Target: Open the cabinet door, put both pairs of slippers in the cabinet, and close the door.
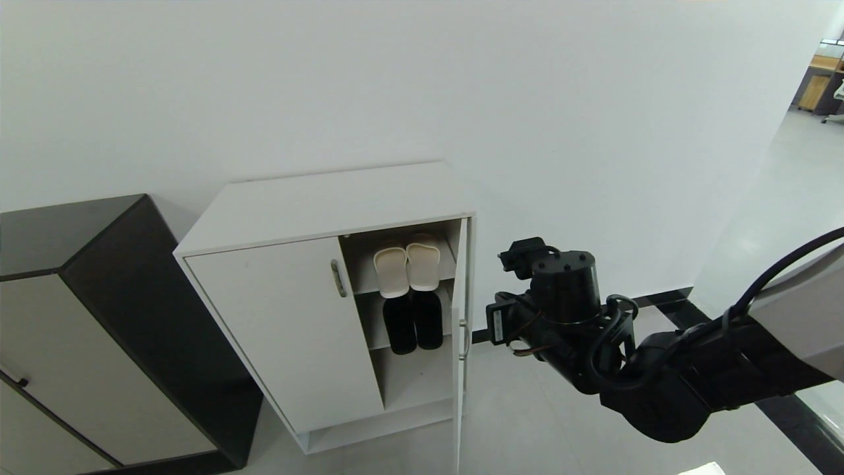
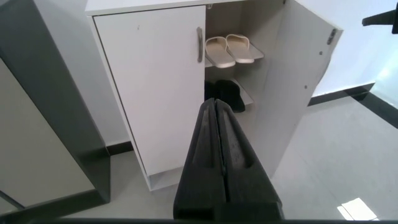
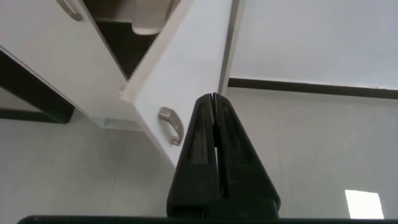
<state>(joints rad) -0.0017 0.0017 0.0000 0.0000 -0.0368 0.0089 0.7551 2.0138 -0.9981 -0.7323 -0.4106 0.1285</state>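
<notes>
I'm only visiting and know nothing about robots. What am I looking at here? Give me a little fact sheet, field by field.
Cabinet: white, standing against the wall
Right door: open
Left door: closed
White slippers: inside, on the upper shelf
Black slippers: inside, on the shelf below
Right end effector: shut, empty, near the open door's handle
Left end effector: shut, empty, pointing at the cabinet front
Step left: close the door
</notes>
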